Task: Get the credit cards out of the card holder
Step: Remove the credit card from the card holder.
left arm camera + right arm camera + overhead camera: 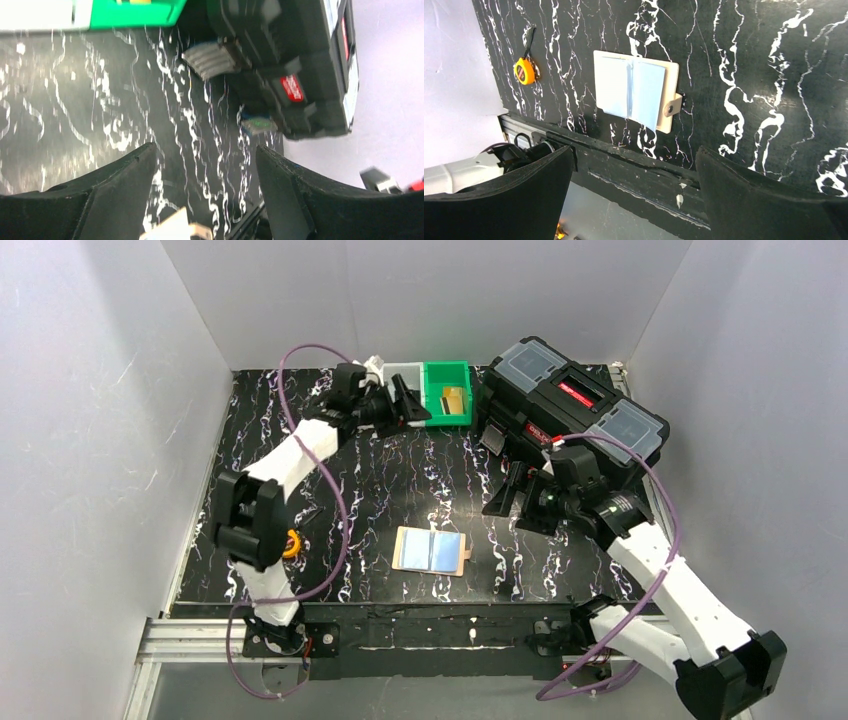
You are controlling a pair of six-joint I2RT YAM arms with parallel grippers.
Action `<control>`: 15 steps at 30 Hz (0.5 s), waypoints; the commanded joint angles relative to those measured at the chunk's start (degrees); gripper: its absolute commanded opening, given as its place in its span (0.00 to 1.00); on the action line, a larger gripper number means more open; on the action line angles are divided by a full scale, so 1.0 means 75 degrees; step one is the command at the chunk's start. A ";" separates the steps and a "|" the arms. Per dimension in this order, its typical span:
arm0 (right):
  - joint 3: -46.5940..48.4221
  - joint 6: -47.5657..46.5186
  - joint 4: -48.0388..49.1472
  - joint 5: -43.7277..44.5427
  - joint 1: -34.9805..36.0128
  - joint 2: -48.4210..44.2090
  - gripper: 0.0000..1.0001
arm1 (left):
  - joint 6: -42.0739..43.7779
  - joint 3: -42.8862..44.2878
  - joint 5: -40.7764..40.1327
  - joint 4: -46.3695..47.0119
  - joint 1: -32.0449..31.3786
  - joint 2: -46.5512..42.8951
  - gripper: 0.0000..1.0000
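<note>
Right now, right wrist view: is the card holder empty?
Yes, only pale blue plastic sleeves show inside the open card holder.

Open card holder (672, 80) on marbled table (749, 75), blue plastic sleeves inside, orange tape measure (524, 71) nearby, right gripper (634, 160) spread wide.

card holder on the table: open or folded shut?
Open. The card holder lies spread flat, pale blue plastic sleeves showing on its inside, the snap tab unfastened and sticking out at one side.
</note>
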 commanded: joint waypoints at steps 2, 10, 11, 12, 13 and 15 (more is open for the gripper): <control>-0.0158 0.0216 0.0871 -0.0183 0.0392 0.0490 0.99 | 0.0500 -0.1459 0.0039 -0.1164 -0.0022 -0.2025 0.72; 0.0088 0.0800 0.1550 0.0394 0.1644 0.1734 0.98 | 0.1285 -0.2719 -0.0862 -0.3724 -0.0042 -0.3844 0.72; 0.0166 0.0891 0.1619 0.0464 0.1800 0.1946 0.98 | 0.1354 -0.2889 -0.0913 -0.3903 -0.0042 -0.4012 0.72; 0.0222 0.0950 0.1689 0.0540 0.1976 0.2126 0.98 | 0.1396 -0.3052 -0.0972 -0.4048 -0.0044 -0.4187 0.72; 0.0286 0.1012 0.1736 0.0607 0.2129 0.2321 0.98 | 0.1414 -0.3232 -0.1052 -0.4158 -0.0045 -0.4354 0.72; 0.0374 0.1138 0.1934 0.0671 0.2449 0.2729 0.95 | 0.1418 -0.3645 -0.1285 -0.4339 -0.0042 -0.4664 0.72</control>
